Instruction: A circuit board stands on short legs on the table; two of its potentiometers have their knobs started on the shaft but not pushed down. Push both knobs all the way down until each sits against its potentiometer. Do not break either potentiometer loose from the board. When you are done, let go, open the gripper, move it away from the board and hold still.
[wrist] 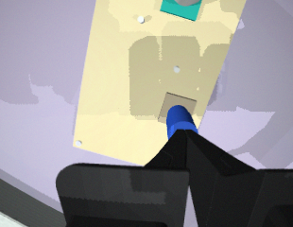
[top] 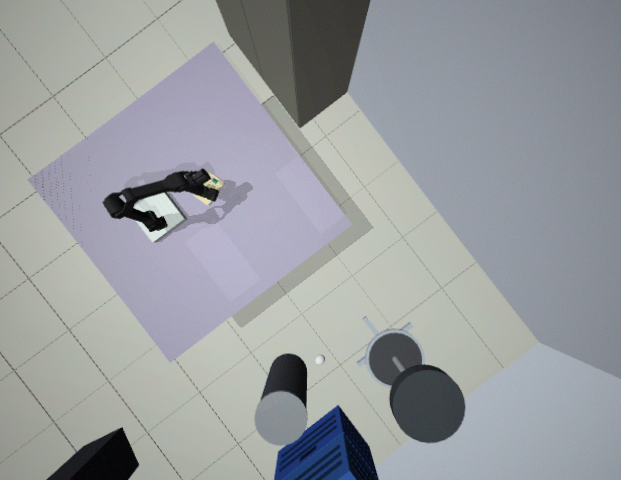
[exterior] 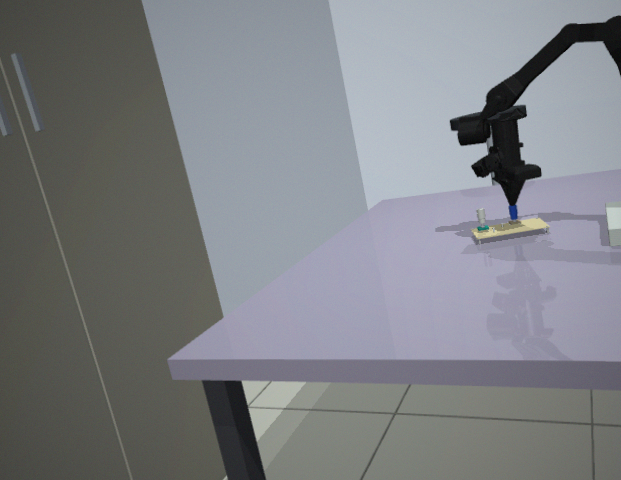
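Observation:
The pale yellow circuit board (top: 203, 199) (exterior: 533, 225) (wrist: 109, 95) stands on short legs on the table. A blue knob (exterior: 513, 212) (wrist: 180, 119) stands upright over a brownish potentiometer (wrist: 170, 102). A light grey knob (exterior: 481, 215) (wrist: 186, 1) stands over the teal potentiometer (exterior: 483, 227) (wrist: 179, 9) at the other end of the board. My gripper (exterior: 512, 204) (wrist: 182, 136) is shut with nothing between the fingers. It points down, with its closed tips at the top of the blue knob. Whether the blue knob touches its potentiometer cannot be told.
The lilac table (top: 196, 103) (exterior: 351, 310) carries a white box-like base (top: 170, 214) (exterior: 619, 222) beside the board, under the arm. A tall cabinet (top: 320, 56) (exterior: 93, 206) stands beyond the table's edge. Small white posts (wrist: 177, 69) (wrist: 141, 19) stick up from the board.

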Controlling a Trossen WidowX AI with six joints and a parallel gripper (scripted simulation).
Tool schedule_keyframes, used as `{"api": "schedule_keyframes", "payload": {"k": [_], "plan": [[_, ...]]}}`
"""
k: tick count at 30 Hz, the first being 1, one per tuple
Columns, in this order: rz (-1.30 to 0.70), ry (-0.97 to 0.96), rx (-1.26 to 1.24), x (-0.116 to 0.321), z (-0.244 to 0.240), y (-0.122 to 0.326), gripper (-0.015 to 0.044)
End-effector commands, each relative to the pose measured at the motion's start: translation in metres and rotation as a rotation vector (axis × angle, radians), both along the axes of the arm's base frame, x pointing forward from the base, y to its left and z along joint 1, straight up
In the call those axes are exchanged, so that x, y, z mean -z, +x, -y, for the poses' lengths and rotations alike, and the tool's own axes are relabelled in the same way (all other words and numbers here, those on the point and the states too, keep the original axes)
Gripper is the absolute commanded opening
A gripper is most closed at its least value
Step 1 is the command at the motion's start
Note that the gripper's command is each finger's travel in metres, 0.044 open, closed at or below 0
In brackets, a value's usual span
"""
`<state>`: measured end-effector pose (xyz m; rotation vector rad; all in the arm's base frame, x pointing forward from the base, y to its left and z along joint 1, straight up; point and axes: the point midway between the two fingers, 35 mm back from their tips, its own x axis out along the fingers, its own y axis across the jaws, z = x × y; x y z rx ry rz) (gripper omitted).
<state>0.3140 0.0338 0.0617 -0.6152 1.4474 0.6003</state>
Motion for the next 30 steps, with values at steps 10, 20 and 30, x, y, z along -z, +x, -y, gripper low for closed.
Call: {"api": "schedule_keyframes", "payload": {"k": [10,20,30], "plan": [[-0.012,0.001,0.006,0.012,-0.001,0.002,0.0],[-0.012,0.001,0.006,-0.002,-0.001,0.003,0.0],[-0.012,0.001,0.006,-0.018,-0.001,0.002,0.0]]}}
